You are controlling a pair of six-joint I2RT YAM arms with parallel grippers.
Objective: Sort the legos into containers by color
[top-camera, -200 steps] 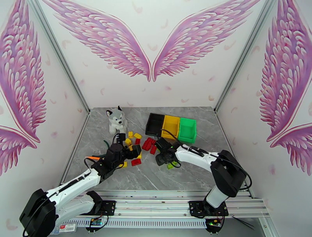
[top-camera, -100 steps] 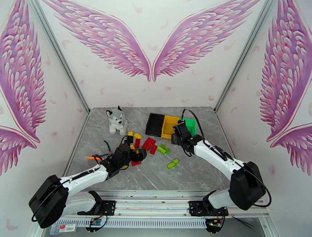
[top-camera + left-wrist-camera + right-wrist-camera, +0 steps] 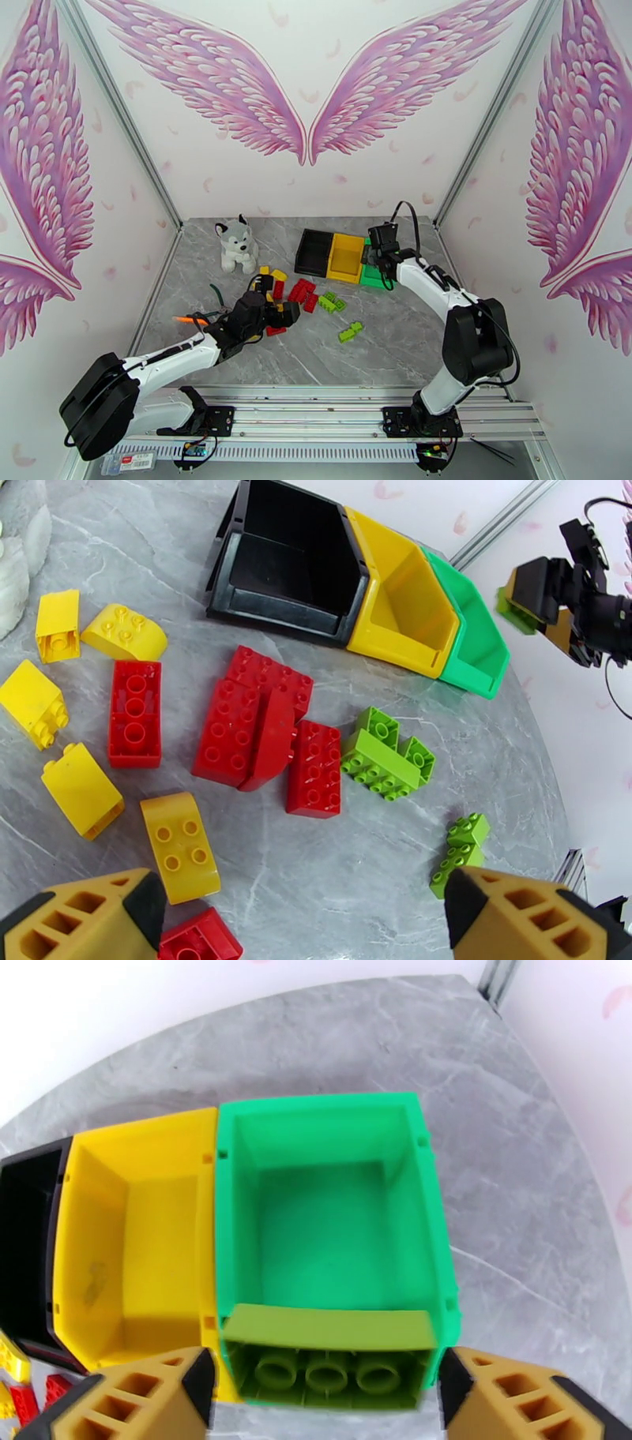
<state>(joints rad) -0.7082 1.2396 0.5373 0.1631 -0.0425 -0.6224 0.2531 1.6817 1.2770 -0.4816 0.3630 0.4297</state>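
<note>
Red legos [image 3: 261, 725], yellow legos [image 3: 178, 843] and green legos [image 3: 387, 752] lie scattered on the grey table, in front and to the front left of the containers. The black bin [image 3: 314, 251], yellow bin [image 3: 346, 256] and green bin [image 3: 381, 276] stand joined in a row. My right gripper [image 3: 328, 1378] is shut on a green lego [image 3: 332, 1347], held just above the near rim of the green bin [image 3: 340, 1110]. That bin's floor is bare. My left gripper [image 3: 304, 922] hovers open and low over the pile's near side, with a red lego [image 3: 197, 942] between its fingers, untouched.
A plush husky [image 3: 235, 243] sits at the back left of the table. Another green lego [image 3: 351, 331] lies alone toward the front, right of the left gripper. Metal frame posts and walls close in the table's sides and back.
My right arm has lifted the green lego from the table's middle and carried it back and right to over the green bin. The left arm moved only a little, then held still.
</note>
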